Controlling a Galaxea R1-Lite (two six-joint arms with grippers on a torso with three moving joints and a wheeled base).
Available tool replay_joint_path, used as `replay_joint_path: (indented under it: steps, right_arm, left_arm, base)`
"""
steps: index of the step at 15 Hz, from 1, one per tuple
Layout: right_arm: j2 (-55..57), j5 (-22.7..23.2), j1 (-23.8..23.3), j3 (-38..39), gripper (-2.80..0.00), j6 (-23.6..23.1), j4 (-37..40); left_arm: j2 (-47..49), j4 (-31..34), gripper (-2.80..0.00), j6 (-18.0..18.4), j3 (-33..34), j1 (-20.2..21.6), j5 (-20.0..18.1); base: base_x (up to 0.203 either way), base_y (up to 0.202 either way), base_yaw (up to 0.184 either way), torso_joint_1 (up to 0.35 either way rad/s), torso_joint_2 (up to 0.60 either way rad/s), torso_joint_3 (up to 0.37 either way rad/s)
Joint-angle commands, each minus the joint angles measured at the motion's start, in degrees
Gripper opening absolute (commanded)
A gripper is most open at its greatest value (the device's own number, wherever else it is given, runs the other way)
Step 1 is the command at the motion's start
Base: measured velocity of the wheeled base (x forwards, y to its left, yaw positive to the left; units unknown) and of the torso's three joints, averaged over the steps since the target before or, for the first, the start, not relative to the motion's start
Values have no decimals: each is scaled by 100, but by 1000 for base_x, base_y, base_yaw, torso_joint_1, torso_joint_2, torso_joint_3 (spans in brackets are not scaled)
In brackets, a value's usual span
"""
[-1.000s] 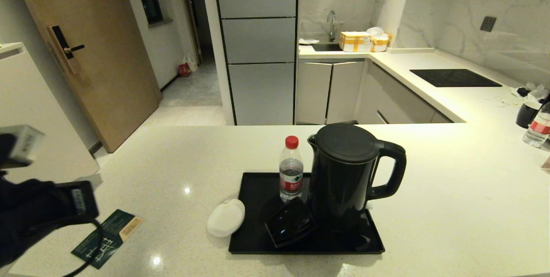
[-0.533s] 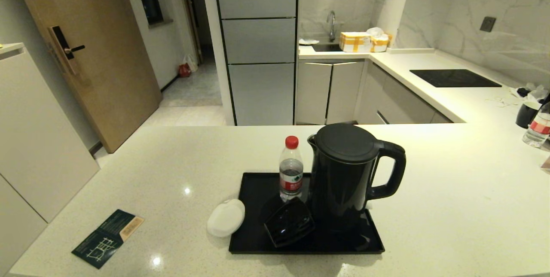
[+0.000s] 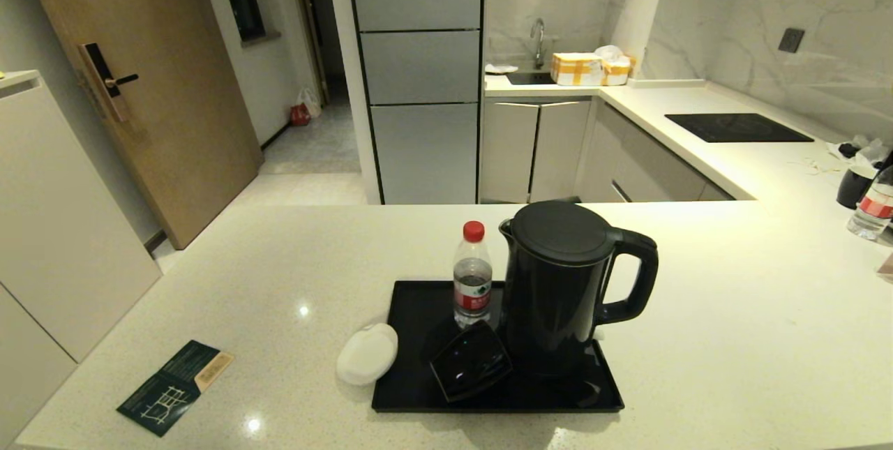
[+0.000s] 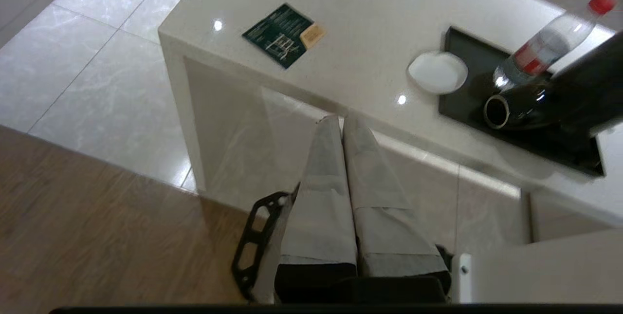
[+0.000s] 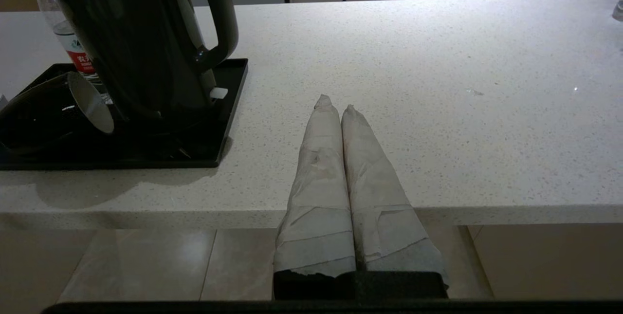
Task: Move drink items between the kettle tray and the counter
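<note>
A: From where does the head camera look?

B: From above, forward and down at the glossy black rectangular tray [image 3: 418,394], quite near, at 12 o'clock.

A: And the wrists?

B: The left looks from high off the pale cream stone counter [image 4: 370,31], outside its edge. The right looks low along it. All share the tall black electric kettle [image 5: 131,36].

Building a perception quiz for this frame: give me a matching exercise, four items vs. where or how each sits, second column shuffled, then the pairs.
Items:
1. bottle
2. mug
3. saucer
4. leaflet

States:
A. on the counter, touching the tray's left edge
B. upright on the tray, left of the kettle
C. flat near the counter's left corner
D. on its side on the tray

Pairs: 1-B, 2-D, 3-A, 4-C
</note>
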Motion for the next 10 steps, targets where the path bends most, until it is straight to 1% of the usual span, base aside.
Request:
replay_joint_path:
  steps: [1,2,4,5,6,7,8,10]
  right_arm:
    - [9,2,2,9,-280,-10,4]
    - [9,2,2,9,-280,-4,4]
    - [9,2,2,9,-280,-4,4]
    - [9,2,2,9,-280,-4,4]
    - [9,2,2,9,-280,-4,4]
    - [9,2,2,9,-280,-13,4]
    - [9,2,2,9,-280,-4,-3]
    - [9,2,2,9,-280,-4,4]
  left_arm:
    - [-246,57,-280,166,124,309,-389]
    - [-489,171,-280,445,275,347,-568]
    - [-1379,359,-280,1067,789,401,-791]
    - [-1627,320,-280,1122,1022,418,-897]
    - [-1709,-34,-280,1157,1462,430,-1015]
    - [-1698,-782,-280,1181,2024,436,-1080]
    - [-1691,-1910,-280,1204,2753,440,-1111]
    - [-1678,-4619,-280,1265,4615,445,-1142]
  base:
    - [0,0,0,0,0,0]
    - [0,0,0,0,0,0]
    - [0,0,0,0,0,0]
    - [0,0,0,0,0,0]
    - [0,0,0,0,0,0]
    - [0,0,0,0,0,0]
    - [0,0,0,0,0,0]
    - [0,0,0,0,0,0]
